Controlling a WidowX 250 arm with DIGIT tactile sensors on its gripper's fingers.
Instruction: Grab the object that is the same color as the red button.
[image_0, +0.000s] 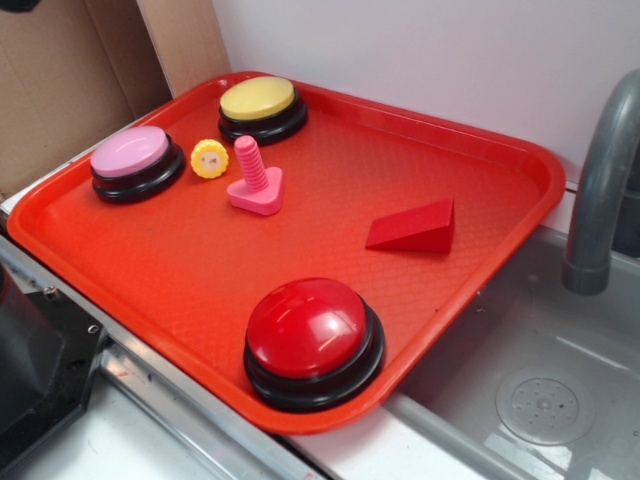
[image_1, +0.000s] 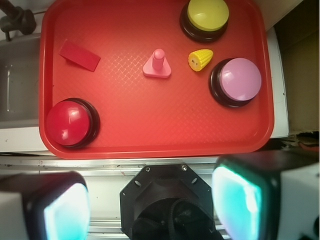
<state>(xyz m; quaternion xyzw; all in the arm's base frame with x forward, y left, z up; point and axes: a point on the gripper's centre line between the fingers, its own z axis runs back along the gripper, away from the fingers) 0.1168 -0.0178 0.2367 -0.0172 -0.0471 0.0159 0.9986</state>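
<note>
Showing the start of the task, nothing is grasped yet. Nearest the wrist camera, the hand (image_1: 150, 205) hangs spread open and empty over the counter's (image_1: 150, 165) metal edge, outside the tray (image_1: 150, 125). Just inside the near rim sits the red button (image_0: 312, 337), the colour reference. Beyond it, well apart from every other item, the red wedge (image_0: 412, 228) lies on its flat base on bare tray floor, toward the sink (image_0: 520, 360) side. Farther back stand the pink bolt (image_0: 255, 182), a yellow toy (image_0: 209, 158), the pink button (image_0: 136, 160) and the yellow button (image_0: 262, 106). Remaining, by judgement: approach, descent, closing on the wedge, lifting.
</note>
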